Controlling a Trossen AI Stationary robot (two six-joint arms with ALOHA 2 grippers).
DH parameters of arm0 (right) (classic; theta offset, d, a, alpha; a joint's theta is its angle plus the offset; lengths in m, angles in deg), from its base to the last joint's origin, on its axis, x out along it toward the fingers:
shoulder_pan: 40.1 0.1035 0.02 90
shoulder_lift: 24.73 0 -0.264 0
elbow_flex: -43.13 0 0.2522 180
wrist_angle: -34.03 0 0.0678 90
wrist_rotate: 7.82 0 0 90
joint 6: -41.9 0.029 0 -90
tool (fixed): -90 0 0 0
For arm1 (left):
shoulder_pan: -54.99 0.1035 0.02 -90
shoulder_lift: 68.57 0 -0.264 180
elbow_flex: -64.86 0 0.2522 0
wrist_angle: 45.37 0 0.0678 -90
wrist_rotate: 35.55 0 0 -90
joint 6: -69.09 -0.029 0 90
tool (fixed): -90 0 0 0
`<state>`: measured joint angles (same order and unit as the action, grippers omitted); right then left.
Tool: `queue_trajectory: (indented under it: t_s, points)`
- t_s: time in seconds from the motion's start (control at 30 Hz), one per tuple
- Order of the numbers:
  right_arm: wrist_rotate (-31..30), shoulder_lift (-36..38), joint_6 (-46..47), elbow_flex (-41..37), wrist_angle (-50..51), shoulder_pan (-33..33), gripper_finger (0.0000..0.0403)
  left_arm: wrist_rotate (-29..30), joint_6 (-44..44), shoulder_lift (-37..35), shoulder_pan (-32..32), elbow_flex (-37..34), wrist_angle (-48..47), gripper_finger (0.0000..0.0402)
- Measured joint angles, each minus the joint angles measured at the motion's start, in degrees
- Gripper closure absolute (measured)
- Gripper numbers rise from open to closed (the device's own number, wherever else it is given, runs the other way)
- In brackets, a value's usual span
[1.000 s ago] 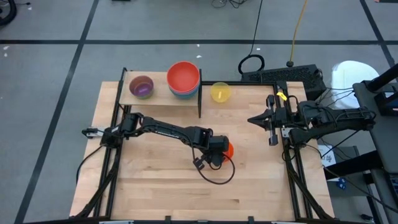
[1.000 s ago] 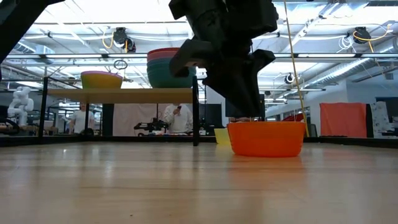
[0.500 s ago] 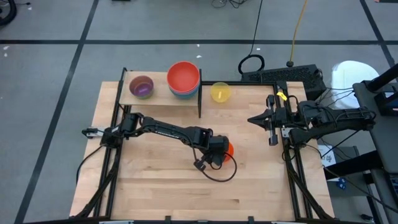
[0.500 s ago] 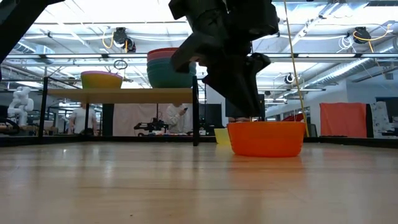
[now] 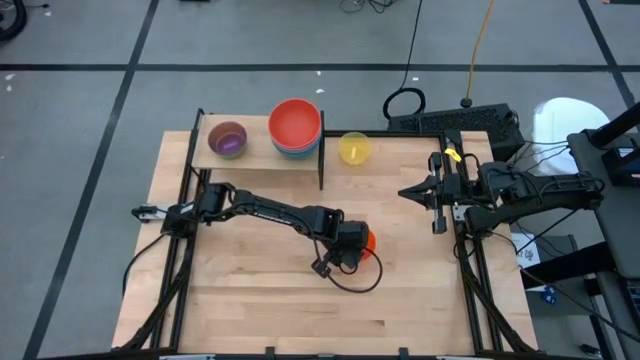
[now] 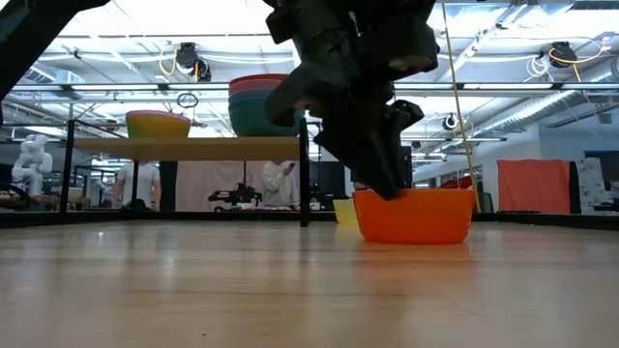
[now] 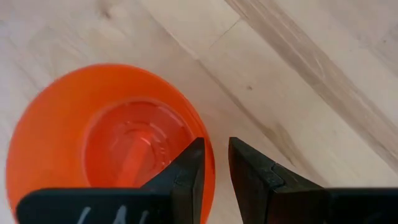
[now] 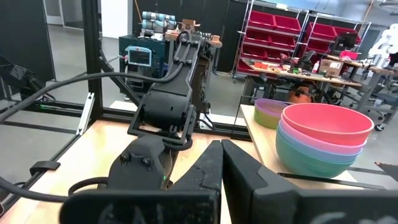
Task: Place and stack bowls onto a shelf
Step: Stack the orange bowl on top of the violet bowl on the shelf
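On the pale wooden table, the left gripper stands over the orange bowl near the middle, its narrow jaws astride the rim, one finger inside and one outside. The right gripper waits shut at the right edge. The shelf at the far side carries a purple bowl and a red-topped stack; a yellow bowl sits just right of it. Beyond, red bins and workbenches fill the room.

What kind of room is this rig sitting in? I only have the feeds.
Most likely a robotics lab or workshop. The right wrist view shows red parts-bin racks and cluttered workbenches; the low view shows exposed ceiling trusses with strip lights, a small white humanoid robot, and a person.
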<state>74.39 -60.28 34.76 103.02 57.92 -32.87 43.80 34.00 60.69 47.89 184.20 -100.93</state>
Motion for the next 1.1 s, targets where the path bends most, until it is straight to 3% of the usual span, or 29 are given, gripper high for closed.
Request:
queue_trajectory:
  t_s: [0.37,0.57,0.7,1.1]
  points:
    - [0.0,-0.02,0.0,0.0,0.01,0.0,0.0403,0.07,-0.77,1.98,0.01,-0.04,1.49,0.0326]
    - [0.0,-0.02,0.0,0.0,0.02,0.0,0.0403,1.54,-0.04,1.82,0.01,-0.02,1.4,0.0389]
    - [0.0,-0.02,0.0,0.0,0.0,0.0,0.0403,2.89,3.47,1.63,-0.01,0.02,1.04,0.0393]
    - [-0.04,-0.02,0.16,0.0,0.0,0.0,0.0403,3.23,10.69,-8.9,2.83,-0.02,-4.59,0.0397]
